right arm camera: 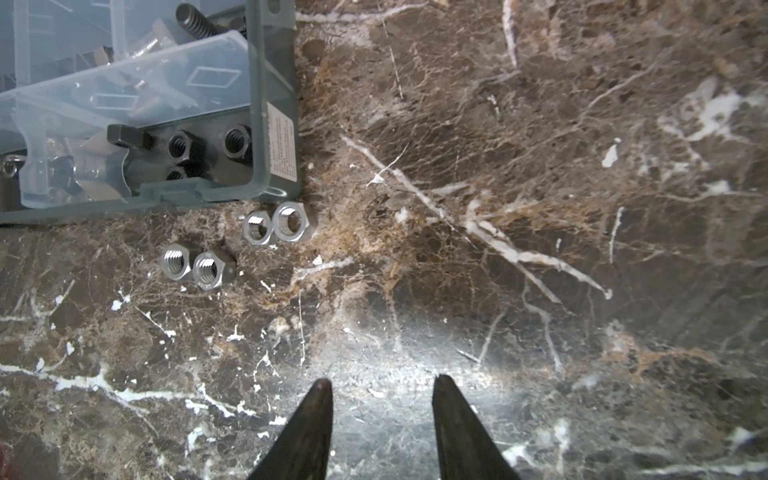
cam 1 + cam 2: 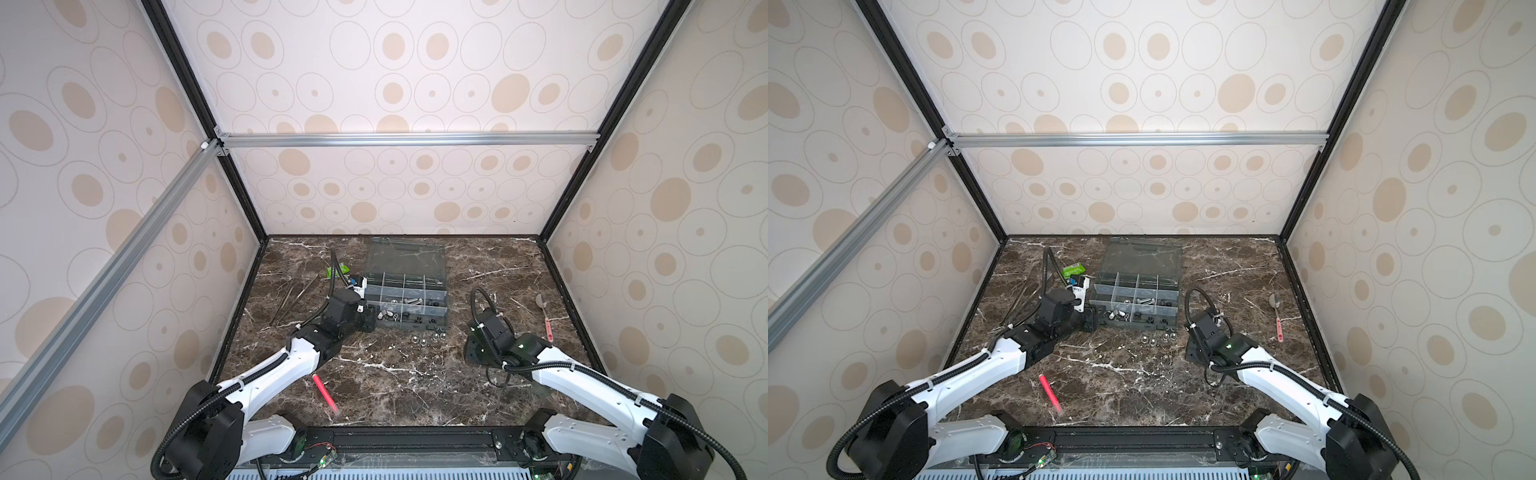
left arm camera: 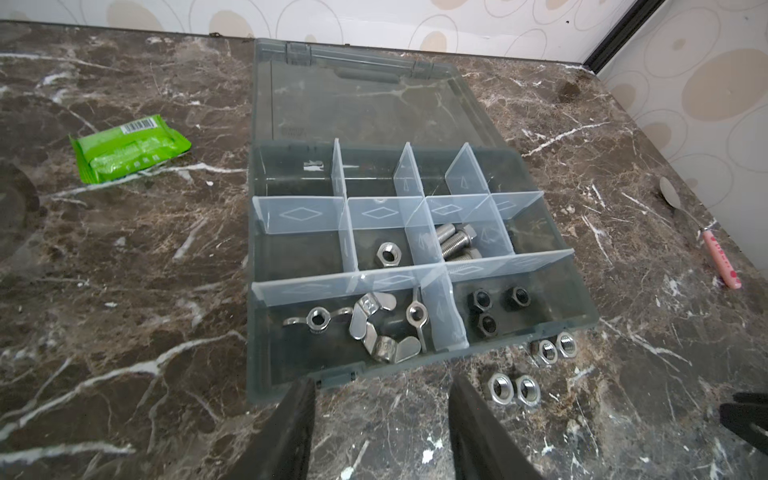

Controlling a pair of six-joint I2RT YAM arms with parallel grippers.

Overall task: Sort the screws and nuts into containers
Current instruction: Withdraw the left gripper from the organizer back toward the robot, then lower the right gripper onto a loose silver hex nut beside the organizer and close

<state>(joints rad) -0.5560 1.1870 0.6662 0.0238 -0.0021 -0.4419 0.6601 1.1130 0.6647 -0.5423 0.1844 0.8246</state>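
1. Silver hex nuts (image 1: 224, 272): four loose on the table (image 1: 498, 208) in two touching pairs, just beside the near right corner of the organiser box (image 1: 259, 83). Not yet sorted.
2. Left wrist view, box contents: wing nuts (image 3: 363, 320) in the near left cell and black nuts (image 3: 473, 302) in the near right. The middle row holds silver screws (image 3: 455, 243) and one hex nut (image 3: 381, 258) in separate cells.
3. Left gripper (image 3: 382, 380): jaws moderately apart, nothing between them, at the box's near edge. Right gripper (image 1: 382, 381): jaws partly apart, empty, over bare table, apart from the loose nuts.
4. Judgement: between picks. Next, descend on an outer nut and pinch across its flats without dragging its neighbour. Carry it to the cell with the lone hex nut.
5. Top views only: tweezers (image 2: 297, 296), pink pen (image 2: 325, 392). Right wrist view only: black screw (image 1: 195, 18).
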